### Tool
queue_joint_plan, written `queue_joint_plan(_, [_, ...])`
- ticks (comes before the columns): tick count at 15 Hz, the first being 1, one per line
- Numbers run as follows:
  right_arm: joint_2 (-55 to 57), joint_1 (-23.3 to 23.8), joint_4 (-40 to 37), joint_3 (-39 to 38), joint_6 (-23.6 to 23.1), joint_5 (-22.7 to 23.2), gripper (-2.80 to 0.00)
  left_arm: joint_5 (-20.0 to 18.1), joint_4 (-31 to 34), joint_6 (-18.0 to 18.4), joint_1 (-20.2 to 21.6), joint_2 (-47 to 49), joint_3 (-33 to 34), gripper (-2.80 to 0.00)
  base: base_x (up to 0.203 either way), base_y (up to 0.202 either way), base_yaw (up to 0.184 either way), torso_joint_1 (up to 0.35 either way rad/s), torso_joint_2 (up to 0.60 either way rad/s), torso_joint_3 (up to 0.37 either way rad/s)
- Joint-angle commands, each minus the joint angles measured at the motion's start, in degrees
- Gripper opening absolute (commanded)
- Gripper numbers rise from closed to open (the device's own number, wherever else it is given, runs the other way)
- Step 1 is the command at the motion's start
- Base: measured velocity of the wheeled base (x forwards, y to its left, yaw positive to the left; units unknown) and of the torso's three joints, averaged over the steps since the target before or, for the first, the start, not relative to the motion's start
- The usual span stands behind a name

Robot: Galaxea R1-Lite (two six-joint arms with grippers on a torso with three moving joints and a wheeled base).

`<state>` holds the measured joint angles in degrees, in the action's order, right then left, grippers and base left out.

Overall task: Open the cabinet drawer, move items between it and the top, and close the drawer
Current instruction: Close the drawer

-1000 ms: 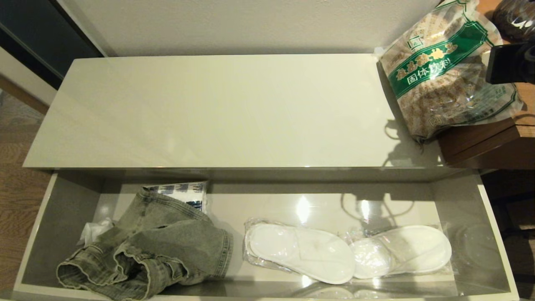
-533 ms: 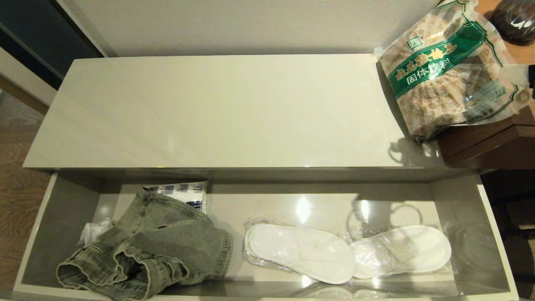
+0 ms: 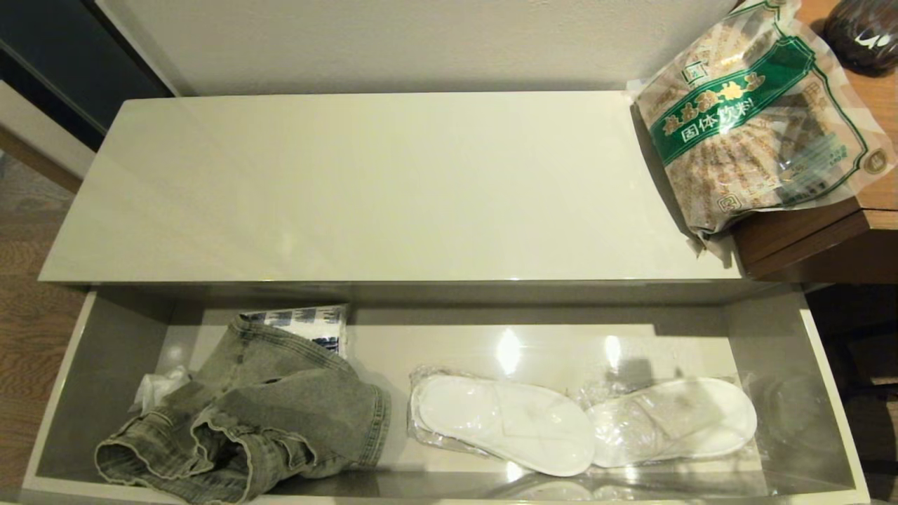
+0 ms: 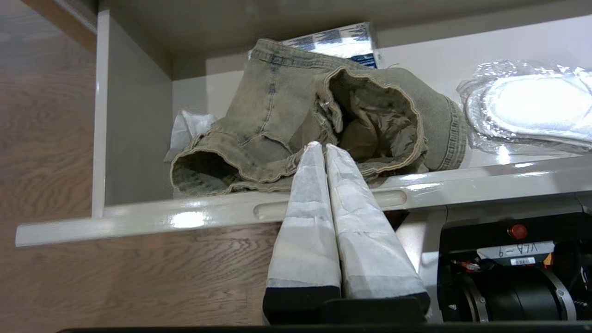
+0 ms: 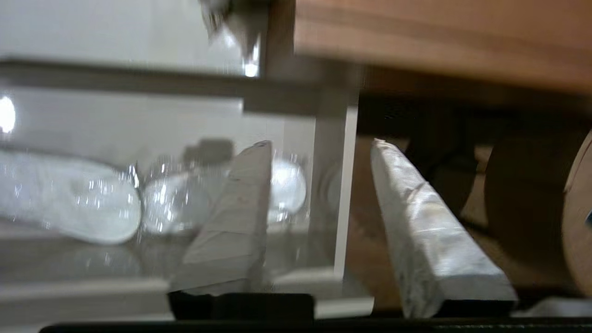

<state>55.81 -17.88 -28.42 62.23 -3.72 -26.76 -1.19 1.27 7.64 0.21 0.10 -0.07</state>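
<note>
Below the drawer [image 3: 105, 337] front, left gripper [image 4: 320, 147] fingers pressed together, right gripper [image 5: 319, 143] fingers wide, both empty; next: push the drawer shut.

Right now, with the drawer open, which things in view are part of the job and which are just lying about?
Part of the job:
- cabinet drawer, pulled open
- denim garment, in the drawer's left end
- granule bag, resting across the right end of the top and the brown wooden unit

Just lying about:
- wrapped white slippers
- blue-and-white printed packet behind the denim
- white crumpled plastic
</note>
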Motion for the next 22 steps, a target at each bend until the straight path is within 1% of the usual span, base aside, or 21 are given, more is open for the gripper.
queue_joint_plan(1, [-7.18,-0.01,-4.91,-3.13,2.93,-0.48,-2.80,0.27,0.12,-1.64,-0.03,-0.01,0.07,-2.80,0.000,0.000,0.000,0.000,0.00,0.000])
queue_joint_plan(2, [-9.63,0.40,-7.23,-3.82,4.05,-0.68,-2.80,0.48,0.05,-2.79,-0.03,-0.01,0.07,-2.80,0.000,0.000,0.000,0.000,0.00,0.000])
queue_joint_plan(5, [-14.94,0.95,-15.56,-4.84,8.64,-0.91,-2.80,0.66,-0.04,-3.77,-0.03,-0.01,0.07,-2.80,0.000,0.000,0.000,0.000,0.00,0.000])
queue_joint_plan(7, [-18.98,2.55,-25.19,-0.82,12.45,-0.55,-2.80,0.66,-0.04,-3.77,-0.03,-0.01,0.07,-2.80,0.000,0.000,0.000,0.000,0.00,0.000])
queue_joint_plan(9, [-23.61,3.64,-30.94,1.00,13.02,1.92,-2.80,0.66,-0.13,-3.77,-0.03,-0.01,0.07,-2.80,0.000,0.000,0.000,0.000,0.00,0.000])
queue_joint_plan(11, [-27.25,5.35,-34.89,1.84,12.68,3.85,-2.80,0.66,-0.04,-3.77,-0.03,-0.01,0.07,-2.80,0.000,0.000,0.000,0.000,0.00,0.000])
queue_joint_plan(12, [-28.89,7.29,-37.85,2.99,12.39,5.25,-2.80,0.66,-0.04,-3.77,-0.03,-0.01,0.07,-2.80,0.000,0.000,0.000,0.000,0.00,0.000])
queue_joint_plan(13, [-30.43,8.55,-40.54,3.93,11.63,7.56,-2.80,0.66,-0.13,-3.77,-0.03,-0.01,0.07,-2.80,0.000,0.000,0.000,0.000,0.00,0.000])
queue_joint_plan(14, [-30.76,8.97,-41.24,4.08,11.00,8.37,-2.80,0.66,-0.08,-3.77,-0.03,-0.01,0.07,-2.80,0.000,0.000,0.000,0.000,0.00,0.000])
queue_joint_plan(15, [-32.15,11.16,-42.09,3.61,9.93,10.34,-2.80,0.66,-0.04,-3.77,-0.03,-0.01,0.07,-2.80,0.000,0.000,0.000,0.000,0.00,0.000])
queue_joint_plan(16, [-33.69,15.09,-42.62,2.49,9.05,13.48,-2.80,0.66,-0.13,-3.77,-0.03,-0.01,0.07,-2.80,0.000,0.000,0.000,0.000,0.00,0.000])
queue_joint_plan(17, [-35.41,18.21,-43.02,1.00,8.07,17.31,-2.80,0.66,-0.13,-3.77,-0.03,-0.01,0.07,-2.80,0.000,0.000,0.000,0.000,0.00,0.000])
queue_joint_plan(18, [-36.96,19.79,-43.39,-0.74,6.40,19.83,-2.80,0.66,-0.13,-3.77,-0.03,-0.01,0.07,-2.80,0.000,0.000,0.000,0.000,0.00,0.000])
queue_joint_plan(19, [-39.37,21.37,-43.34,-3.32,3.62,21.83,-2.80,0.66,-0.13,-3.77,-0.03,-0.01,0.07,-2.80,0.000,0.000,0.000,0.000,0.00,0.000])
queue_joint_plan(20, [-40.16,22.28,-42.02,-4.52,1.96,23.68,-2.80,0.66,-0.13,-3.77,0.00,-0.01,0.07,-2.80,0.000,0.000,0.000,0.000,0.00,0.000])
queue_joint_plan(22, [-40.45,22.11,-36.95,-4.94,1.91,23.50,-2.80,0.66,-0.13,-3.77,-0.03,-0.01,0.07,-2.80,0.000,0.000,0.000,0.000,0.00,0.000])
